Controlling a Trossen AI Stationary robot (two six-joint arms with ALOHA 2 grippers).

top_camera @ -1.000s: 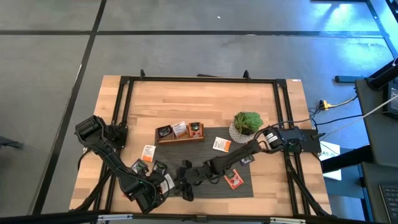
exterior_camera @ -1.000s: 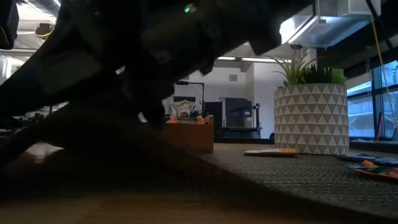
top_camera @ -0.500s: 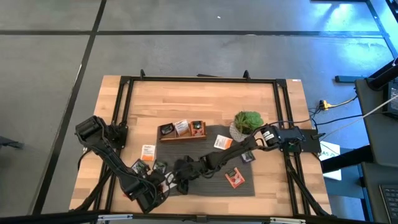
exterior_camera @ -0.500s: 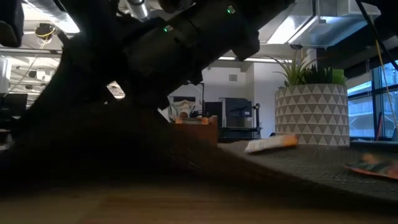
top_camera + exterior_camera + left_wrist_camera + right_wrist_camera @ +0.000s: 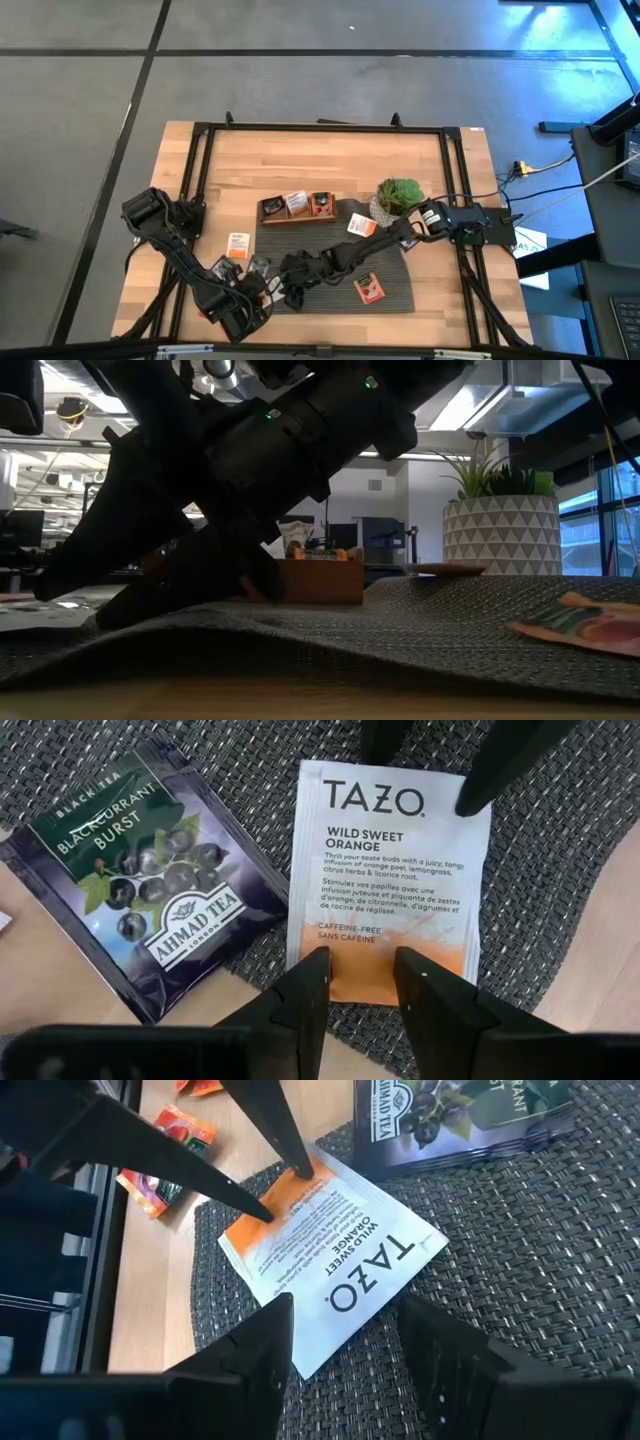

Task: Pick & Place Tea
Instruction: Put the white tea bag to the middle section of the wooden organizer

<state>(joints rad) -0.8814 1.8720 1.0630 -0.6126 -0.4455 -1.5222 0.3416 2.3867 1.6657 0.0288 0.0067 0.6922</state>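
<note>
A white-and-orange Tazo sachet (image 5: 388, 885) lies flat at the woven mat's (image 5: 560, 900) near edge, just beside a dark blackcurrant sachet (image 5: 140, 880), with the left gripper (image 5: 360, 985) and the right gripper (image 5: 345, 1335) at its opposite ends, both with fingers apart, gripping nothing.

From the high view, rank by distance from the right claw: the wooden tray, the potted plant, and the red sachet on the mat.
From the right claw:
1. Red sachet, on the mat's right part.
2. Wooden tray, on the mat's far edge.
3. Potted plant, at the mat's far right corner.
</note>
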